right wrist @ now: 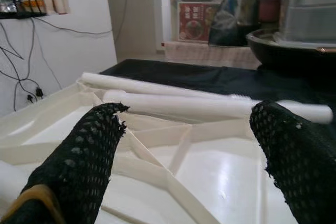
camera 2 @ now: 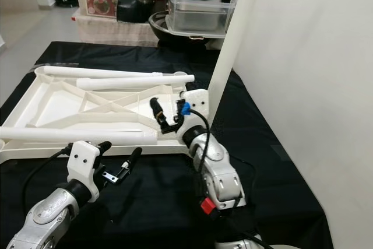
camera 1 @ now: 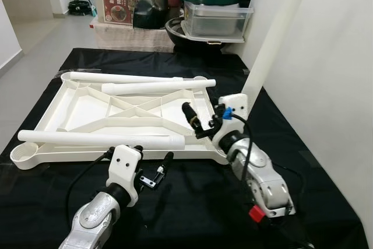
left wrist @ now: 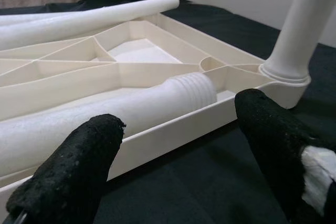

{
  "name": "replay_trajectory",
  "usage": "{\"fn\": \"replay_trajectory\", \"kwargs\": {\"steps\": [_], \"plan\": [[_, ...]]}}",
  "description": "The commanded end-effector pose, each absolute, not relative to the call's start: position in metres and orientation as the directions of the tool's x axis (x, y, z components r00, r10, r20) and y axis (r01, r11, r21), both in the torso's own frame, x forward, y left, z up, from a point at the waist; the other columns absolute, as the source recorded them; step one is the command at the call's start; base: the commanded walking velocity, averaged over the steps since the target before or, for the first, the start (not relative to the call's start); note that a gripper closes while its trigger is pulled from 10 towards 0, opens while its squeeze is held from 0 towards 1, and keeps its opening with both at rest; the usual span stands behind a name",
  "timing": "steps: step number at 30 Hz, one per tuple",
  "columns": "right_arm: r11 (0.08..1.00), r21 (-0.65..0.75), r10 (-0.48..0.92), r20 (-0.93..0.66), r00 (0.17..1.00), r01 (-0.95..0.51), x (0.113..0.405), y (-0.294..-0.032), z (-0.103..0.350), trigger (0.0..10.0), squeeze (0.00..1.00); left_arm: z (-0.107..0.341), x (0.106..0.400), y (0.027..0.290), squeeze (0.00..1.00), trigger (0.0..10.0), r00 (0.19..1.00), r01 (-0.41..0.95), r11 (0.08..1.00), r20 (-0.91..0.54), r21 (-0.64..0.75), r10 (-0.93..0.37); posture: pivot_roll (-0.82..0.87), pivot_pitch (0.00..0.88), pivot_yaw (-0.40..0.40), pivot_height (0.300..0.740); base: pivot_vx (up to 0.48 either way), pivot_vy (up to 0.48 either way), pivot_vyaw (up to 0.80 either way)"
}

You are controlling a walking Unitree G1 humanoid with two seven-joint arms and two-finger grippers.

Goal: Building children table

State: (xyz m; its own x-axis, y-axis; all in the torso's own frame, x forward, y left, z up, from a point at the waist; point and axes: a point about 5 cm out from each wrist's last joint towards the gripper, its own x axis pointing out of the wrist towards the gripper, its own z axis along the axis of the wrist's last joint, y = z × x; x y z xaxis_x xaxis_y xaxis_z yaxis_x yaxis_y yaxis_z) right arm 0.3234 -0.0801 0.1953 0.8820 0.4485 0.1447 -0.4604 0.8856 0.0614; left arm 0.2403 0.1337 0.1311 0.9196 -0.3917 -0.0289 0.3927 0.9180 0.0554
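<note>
The tabletop [camera 1: 87,112] lies upside down on the black cloth [camera 1: 192,202], one leg [camera 1: 271,45] already standing in its near right corner socket. Three loose legs rest across it; the nearest leg [camera 1: 99,139] lies along the front edge, threaded end toward my right. My left gripper [camera 1: 152,170] hovers just in front of that edge, fingers wide and empty. My right gripper [camera 1: 201,122], also wide and empty, hangs over the tray beside the standing leg. I judge I should grip the nearest leg mid-shaft, squarely, so it lifts level
</note>
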Motion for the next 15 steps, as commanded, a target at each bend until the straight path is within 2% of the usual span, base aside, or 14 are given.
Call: {"fn": "replay_trajectory", "kwargs": {"steps": [1, 7, 13, 15], "plan": [[0.888, 0.051, 0.444, 0.159, 0.882, -0.457, 0.329, -0.074, 0.197, 10.0, 0.0, 0.13, 0.241, 0.13, 0.0, 10.0, 0.918, 0.397, 0.916, -0.027, 0.056, -0.396, 0.07, 0.0, -0.115, 0.74, 0.0, 0.0, 0.0], [0.92, 0.067, 0.374, 0.151, 0.915, -0.387, 0.353, -0.071, 0.194, 10.0, 0.0, 0.13, 0.241, 0.13, 0.0, 10.0, 0.917, 0.398, 0.916, -0.023, 0.058, -0.397, 0.08, 0.0, -0.117, 0.74, 0.0, 0.0, 0.0], [0.878, 0.076, 0.458, 0.15, 0.876, -0.472, 0.359, -0.063, 0.193, 10.0, 0.0, 0.131, 0.242, 0.129, 0.0, 10.0, 0.916, 0.4, 0.914, -0.021, 0.06, -0.4, 0.1, 0.0, -0.118, 0.74, 0.0, 0.0, 0.0], [0.886, 0.061, 0.449, 0.141, 0.883, -0.46, 0.363, -0.065, 0.191, 10.0, 0.0, 0.131, 0.242, 0.128, 0.0, 10.0, 0.916, 0.402, 0.914, -0.02, 0.061, -0.401, 0.1, 0.0, -0.119, 0.74, 0.0, 0.0, 0.0]]}}
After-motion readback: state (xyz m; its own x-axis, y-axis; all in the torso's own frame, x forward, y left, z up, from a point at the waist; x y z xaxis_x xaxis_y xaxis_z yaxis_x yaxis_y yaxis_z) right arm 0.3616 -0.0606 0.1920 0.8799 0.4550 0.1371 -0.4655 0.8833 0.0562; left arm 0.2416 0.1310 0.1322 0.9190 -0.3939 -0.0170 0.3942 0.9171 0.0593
